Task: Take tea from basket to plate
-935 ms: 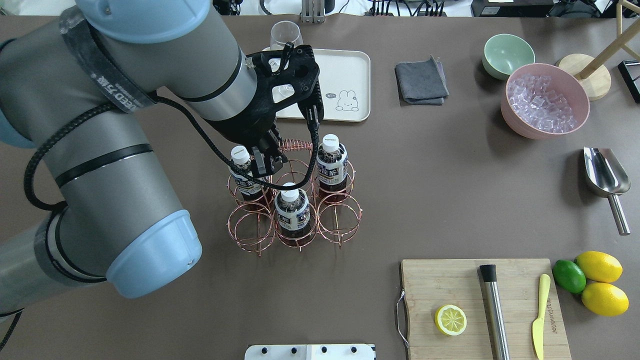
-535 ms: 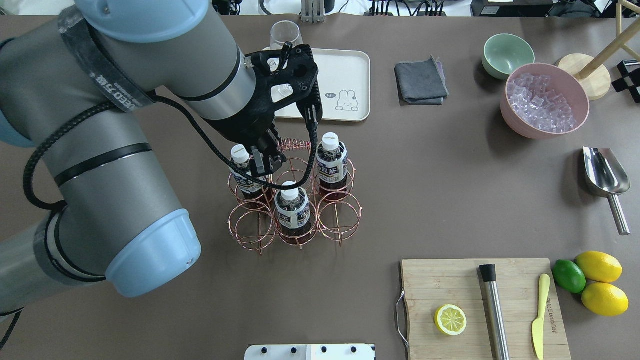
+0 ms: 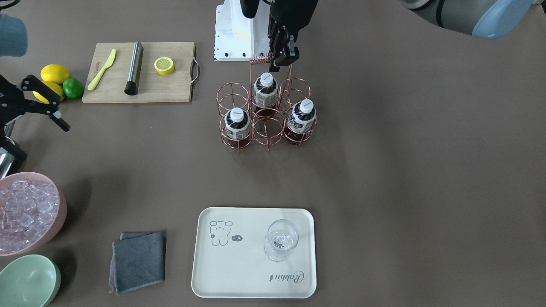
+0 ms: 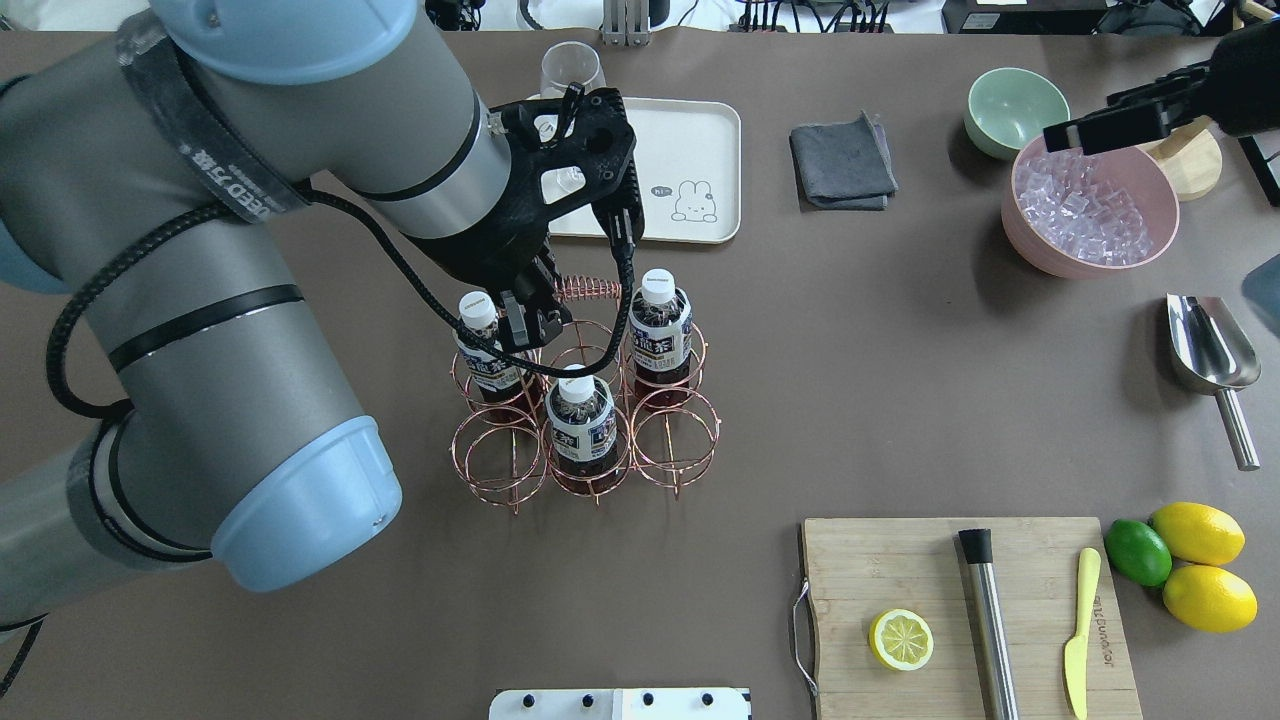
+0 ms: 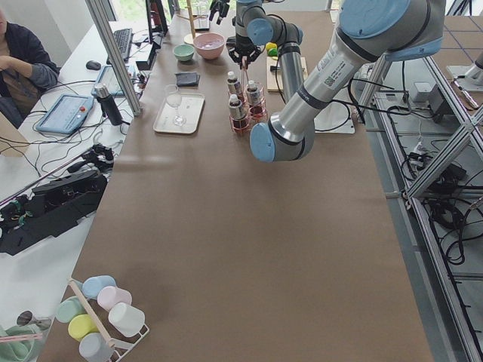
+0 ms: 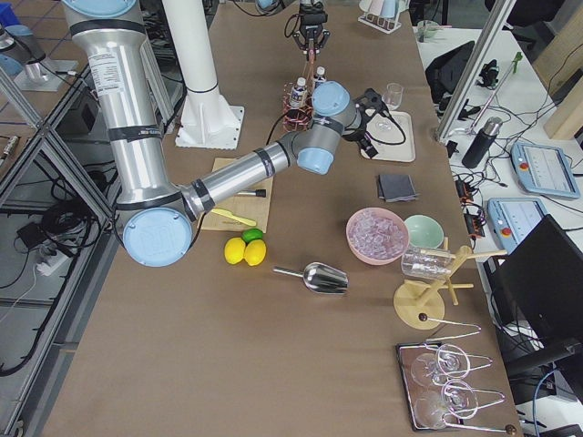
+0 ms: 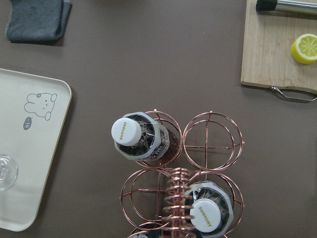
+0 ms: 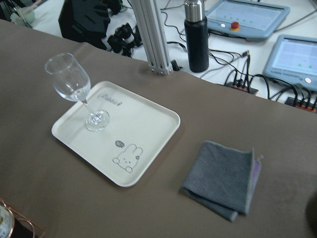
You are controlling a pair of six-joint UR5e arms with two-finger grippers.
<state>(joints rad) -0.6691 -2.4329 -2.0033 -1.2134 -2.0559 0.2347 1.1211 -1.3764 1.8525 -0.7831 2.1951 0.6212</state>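
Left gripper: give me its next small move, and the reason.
Probably keep the left gripper closed where it is: it holds the basket by its handle, and the plate holds no tea.

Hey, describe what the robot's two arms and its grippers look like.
The left arm and right arm are thick silver-grey tubes with light-blue joint caps. The left one wears black bands, one with white lettering, and a black braided cable loops along it. The left gripper is black with a cut-out bracket. The right gripper is black too.
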